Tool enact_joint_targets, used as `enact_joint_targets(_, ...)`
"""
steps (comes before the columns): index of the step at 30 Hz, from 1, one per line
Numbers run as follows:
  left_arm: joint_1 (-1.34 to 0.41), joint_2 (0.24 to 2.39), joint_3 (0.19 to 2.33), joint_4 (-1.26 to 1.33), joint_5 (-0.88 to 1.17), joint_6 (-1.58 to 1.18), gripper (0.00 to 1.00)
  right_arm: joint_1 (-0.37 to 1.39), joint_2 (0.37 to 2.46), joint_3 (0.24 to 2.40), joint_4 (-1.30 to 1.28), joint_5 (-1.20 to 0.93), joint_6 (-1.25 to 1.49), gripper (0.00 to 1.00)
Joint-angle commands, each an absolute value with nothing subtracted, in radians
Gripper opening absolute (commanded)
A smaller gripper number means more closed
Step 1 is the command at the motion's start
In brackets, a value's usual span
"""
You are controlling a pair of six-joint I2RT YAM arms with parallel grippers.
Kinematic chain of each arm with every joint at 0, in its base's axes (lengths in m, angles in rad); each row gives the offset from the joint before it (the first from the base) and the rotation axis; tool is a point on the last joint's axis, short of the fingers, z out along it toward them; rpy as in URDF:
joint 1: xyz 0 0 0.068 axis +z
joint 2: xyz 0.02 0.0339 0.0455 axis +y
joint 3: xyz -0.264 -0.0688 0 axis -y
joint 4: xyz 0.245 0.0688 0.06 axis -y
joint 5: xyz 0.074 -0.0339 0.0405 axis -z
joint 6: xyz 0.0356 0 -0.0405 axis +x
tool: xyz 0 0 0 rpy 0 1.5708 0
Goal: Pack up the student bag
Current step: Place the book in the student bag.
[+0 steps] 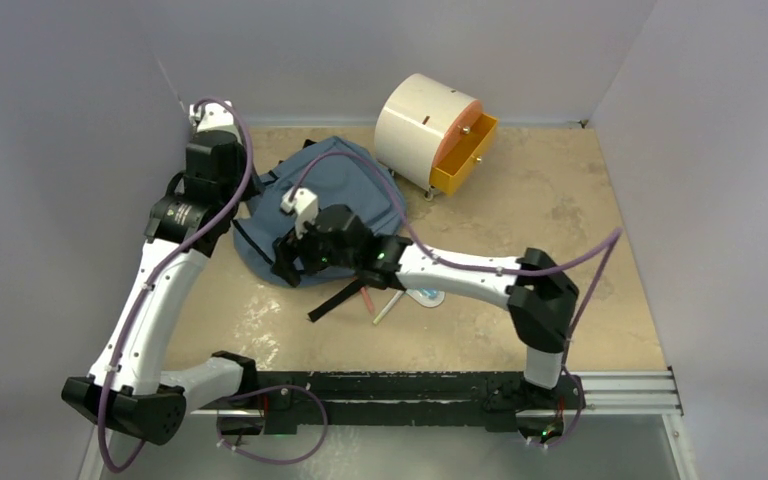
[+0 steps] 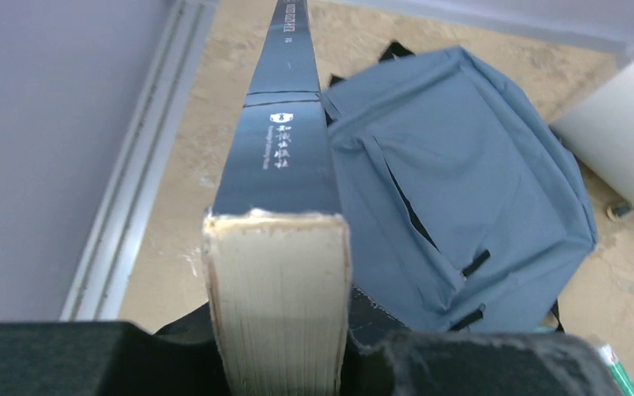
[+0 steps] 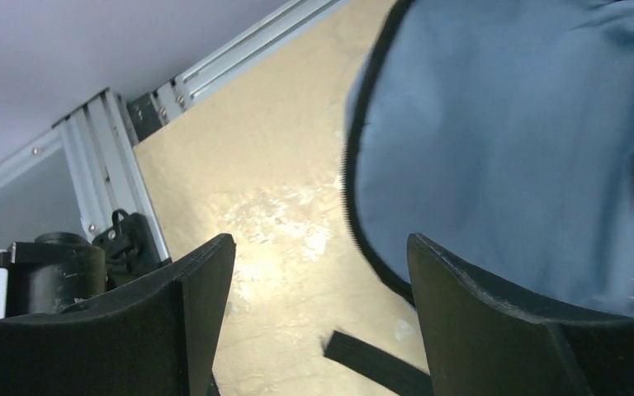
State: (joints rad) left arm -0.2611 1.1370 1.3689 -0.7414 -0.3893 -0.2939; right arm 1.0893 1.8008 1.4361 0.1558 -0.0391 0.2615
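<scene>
Listing what I can see from the remote station, item by item.

Item 1: soft slate-blue fabric student bag [image 1: 345, 185] with black zip lines. It lies slumped on the tan tabletop [image 1: 560, 300], towards the far left, just beside the cream cylindrical cabinet [image 1: 420, 125] with its orange drawer [image 1: 468, 150]. The left wrist view shows a dark slit along one zip. I cannot tell whether the mouth gapes wide enough.

Item 2: thick black-covered book [image 2: 285, 165] with cream page edges, clenched at one end by the left gripper [image 2: 285, 363] and held above the table left of the bag.

Item 3: right gripper [image 3: 322, 256], jaws spread with nothing between them, over the bag's near rim.

Item 4: loose black strap [image 1: 335, 300], a red pen [image 1: 367, 300] and a white pen [image 1: 388, 308], on the table under the right forearm.

Hazards, as I judge them:
- The book is gripped by one end only, so a quick swing could lever it out of the pads.
- If the right jaws pinch only the outer fabric, the opening won't lift and the book will jam against cloth.
- Both arms crowd the same bag, so I risk a collision.
- The right forearm could sweep the pens away or snag the strap and drag the bag.
</scene>
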Motion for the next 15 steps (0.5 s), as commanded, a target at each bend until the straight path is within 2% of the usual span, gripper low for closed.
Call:
enact_joint_targets(1,-0.259,1.078,1.501,-0.620,-0.534,-0.233,0.00,1.139,1.868,1.499,0.290,0.035,0.233,0.81)
enact_joint_targets(9,-0.259,1.019,1.520,-0.632,-0.592,-0.202,0.00,1.143,1.992,1.568,0.301,0.143,0.144,0.83)
enact_joint_targets(15,-0.259,1.009,1.514,-0.636,-0.596,-0.196,0.00,1.144,2.054,1.603,0.308,0.144,0.126,0.76)
